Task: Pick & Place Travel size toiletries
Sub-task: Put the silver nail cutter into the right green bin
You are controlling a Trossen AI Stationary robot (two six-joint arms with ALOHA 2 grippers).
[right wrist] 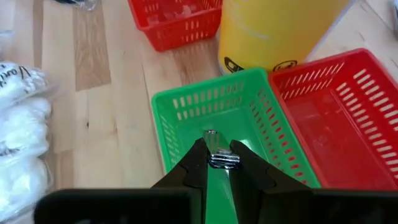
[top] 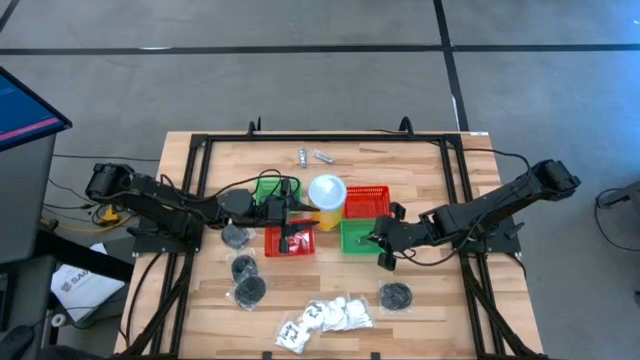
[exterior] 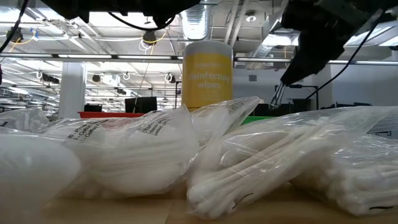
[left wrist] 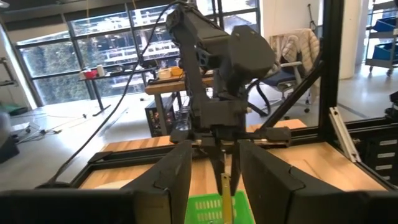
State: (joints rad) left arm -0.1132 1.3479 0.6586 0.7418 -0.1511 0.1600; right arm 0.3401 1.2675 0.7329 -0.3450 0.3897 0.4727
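Here, midway through a sorting job on a wooden worktop (top: pixel 420 165):

Right gripper (right wrist: pixel 216 163): over the green basket (right wrist: pixel 186 112) nearest the right arm, jaws closed on a small silvery metal piece (right wrist: pixel 216 152), held above the basket floor.

Left gripper (top: pixel 290 222): over the near red basket (top: pixel 275 243) at worktop centre, jaws parted, with nothing between them.

Baskets: second green basket (top: pixel 266 188) behind the left gripper; second red basket (right wrist: pixel 336 112) touching the far side of the green one under the right gripper.

Yellow tub (top: pixel 327 197): upright, white lid, between the baskets; "disinfectant wipes" legible in the low view.

Dark round pieces (top: pixel 247 280): in clear bags, three on the left part of the worktop in front of the left arm, one more (top: pixel 396 297) near the front, right of centre.

White packets (top: pixel 322 318): heaped at the front edge, filling the low view; printed bags of white pads and a bag of swab-like sticks (exterior: pixel 280 158).

Loose metal pieces (top: pixel 312 156): two, lying side by side near the far edge, well apart from both arms.
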